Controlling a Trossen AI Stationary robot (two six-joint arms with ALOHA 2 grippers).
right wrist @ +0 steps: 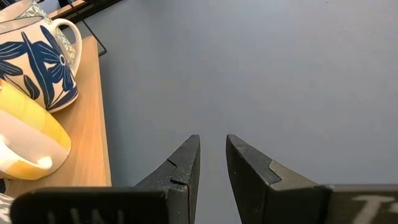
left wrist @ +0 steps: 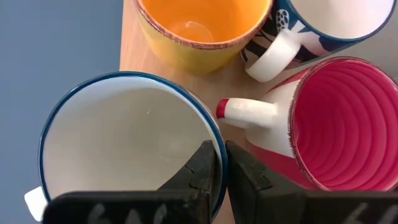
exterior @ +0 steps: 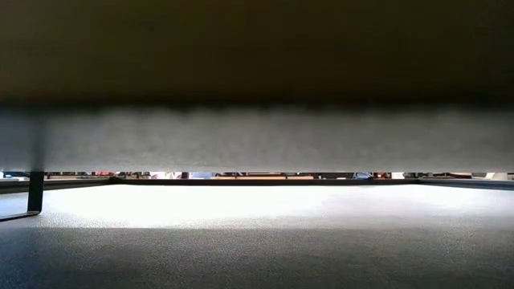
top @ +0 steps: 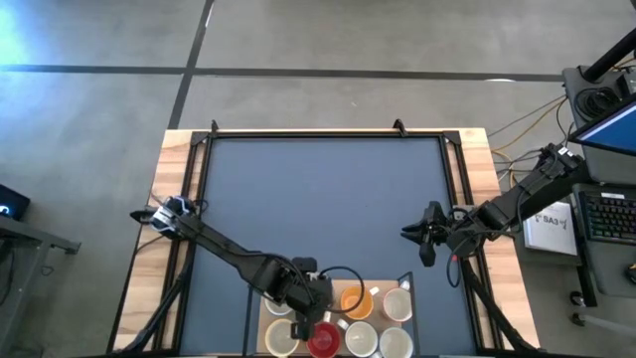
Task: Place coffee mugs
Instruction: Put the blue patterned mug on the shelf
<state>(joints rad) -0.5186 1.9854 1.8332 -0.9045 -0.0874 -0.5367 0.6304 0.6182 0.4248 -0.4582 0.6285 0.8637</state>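
Mugs (top: 343,323) stand clustered on a wooden board (top: 347,290) at the near edge of the table (top: 323,199), whose dark mat covers most of its top. Left tool (left wrist: 221,165) is down among them, its fingers together and clamped on the rim of a white mug with a blue rim (left wrist: 124,140); one finger lies inside the mug wall, the other outside. Just beside this mug stands a red mug (left wrist: 342,124) with a ribbed interior, its white handle pointing toward the clamped rim. An orange mug (left wrist: 202,28) and a blue-patterned white mug (left wrist: 323,25) stand beyond, close together. Right tool (right wrist: 211,155) hangs above bare mat to the right of centre, well apart from the cluster, its fingers slightly apart and holding nothing. Its wrist view shows a blue-flowered mug (right wrist: 37,56) and a yellow mug (right wrist: 28,140) on the board's edge.
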